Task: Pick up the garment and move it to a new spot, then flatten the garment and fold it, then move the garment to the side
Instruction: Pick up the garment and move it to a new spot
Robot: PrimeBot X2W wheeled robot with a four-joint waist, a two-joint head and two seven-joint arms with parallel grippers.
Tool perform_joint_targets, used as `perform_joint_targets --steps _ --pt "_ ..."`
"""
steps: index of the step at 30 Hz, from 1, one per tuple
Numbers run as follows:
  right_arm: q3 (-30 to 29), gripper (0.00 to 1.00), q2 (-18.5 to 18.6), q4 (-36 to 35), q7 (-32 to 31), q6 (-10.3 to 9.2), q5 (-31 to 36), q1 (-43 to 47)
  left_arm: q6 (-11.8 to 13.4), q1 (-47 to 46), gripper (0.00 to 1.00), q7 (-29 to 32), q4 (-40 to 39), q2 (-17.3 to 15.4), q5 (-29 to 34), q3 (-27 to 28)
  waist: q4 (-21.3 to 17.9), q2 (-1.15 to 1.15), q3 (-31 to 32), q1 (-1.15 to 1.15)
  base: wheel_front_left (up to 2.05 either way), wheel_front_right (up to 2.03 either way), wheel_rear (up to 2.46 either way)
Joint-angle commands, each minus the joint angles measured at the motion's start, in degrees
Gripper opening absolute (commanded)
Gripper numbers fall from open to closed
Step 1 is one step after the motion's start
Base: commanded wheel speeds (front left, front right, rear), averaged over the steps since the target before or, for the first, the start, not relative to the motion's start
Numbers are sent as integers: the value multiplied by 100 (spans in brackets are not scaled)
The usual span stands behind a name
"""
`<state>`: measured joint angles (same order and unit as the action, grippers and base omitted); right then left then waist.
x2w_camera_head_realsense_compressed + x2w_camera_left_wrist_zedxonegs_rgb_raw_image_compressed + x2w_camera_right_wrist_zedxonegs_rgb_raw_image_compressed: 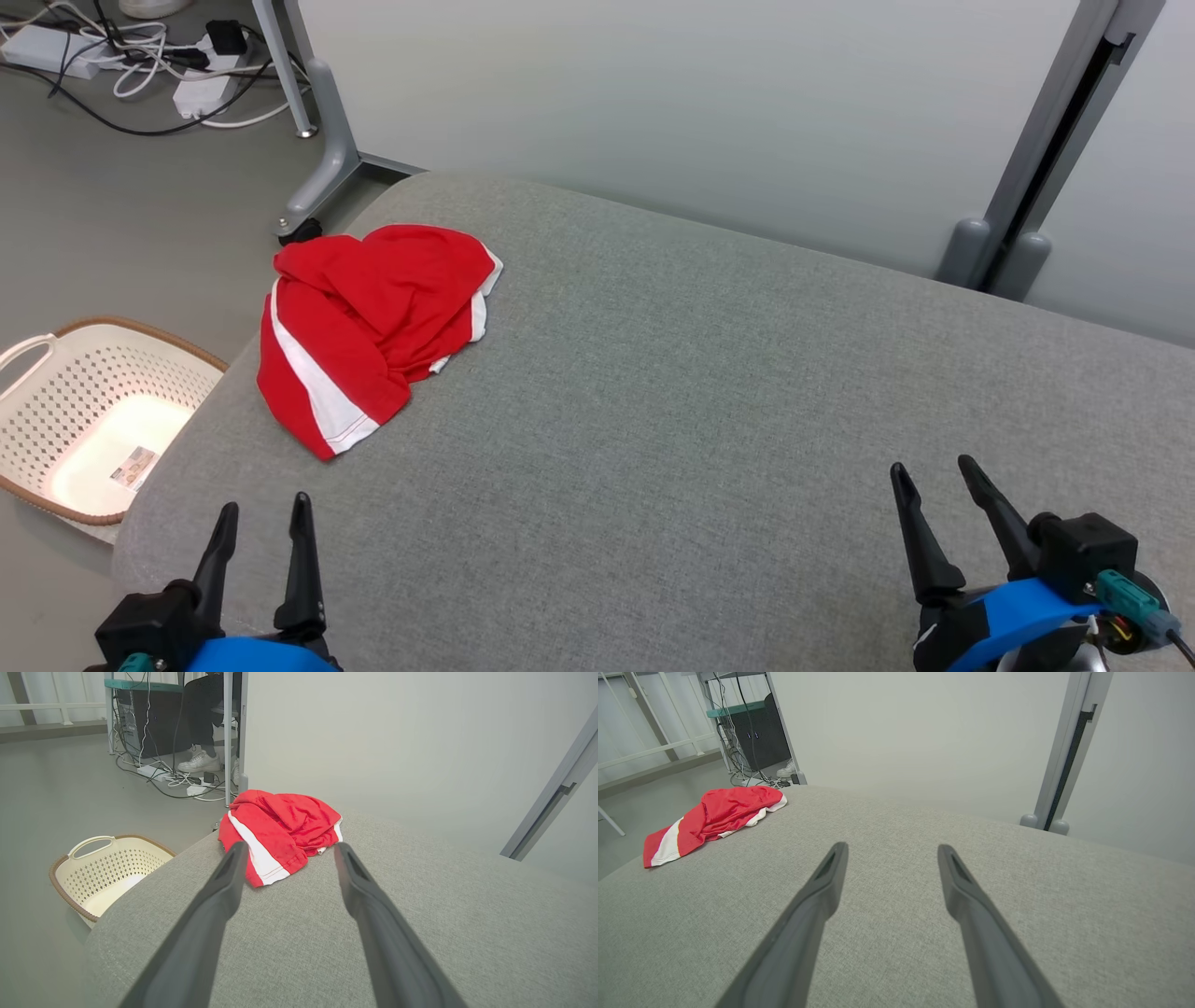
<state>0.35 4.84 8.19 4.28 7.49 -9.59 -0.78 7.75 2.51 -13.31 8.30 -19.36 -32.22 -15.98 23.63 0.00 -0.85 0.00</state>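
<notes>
Left pincer (pixel 266 502) and right pincer (pixel 932 464) sit closest, at the lower corners of the head view, each with its two dark fingers spread wide and nothing between them. Both hover over the near edge of the table (pixel 709 392), a broad surface covered in grey woven fabric with a rounded left corner. Behind it stands a pale partition panel (pixel 653 93), held by a grey metal leg (pixel 327 140) on the left and a grey post (pixel 1046 168) on the right.

On the table's far left part, close to the left edge, lies the garment (pixel 373 327): red cloth with white stripes, crumpled into a loose heap. It is ahead of the left pincer and not touched by it; in the left wrist view it shows beyond the parted fingertips. It is well apart from the right pincer.

On the floor beside the table's left edge stands a cream perforated basket (pixel 112 373) with a brown rim and a small label (pixel 133 467) on its bottom. Farther back, power strips and tangled cables (pixel 140 56) lie on the floor.
</notes>
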Motion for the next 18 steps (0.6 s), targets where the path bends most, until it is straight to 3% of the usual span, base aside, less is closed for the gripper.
perform_joint_targets --steps 1,8,14,18 --pt "15 100 -30 15 21 2 -22 -3 48 84 100 20 -60 -58 -29 42 -18 0 15 0 0 0 0" --pt "-43 100 23 -97 -6 1 5 -45 89 -12 100 173 -703 -146 -398 389 -58 0 -164 0 0 0 0" --pt "-61 100 124 -343 -101 1 96 -280 239 -407 100 709 -1405 -593 -671 896 -189 0 -632 0 0 0 0" --pt "47 100 216 -559 -161 1 104 -567 277 -987 100 1168 -1088 -927 -984 1280 -439 0 -1129 0 0 0 0"
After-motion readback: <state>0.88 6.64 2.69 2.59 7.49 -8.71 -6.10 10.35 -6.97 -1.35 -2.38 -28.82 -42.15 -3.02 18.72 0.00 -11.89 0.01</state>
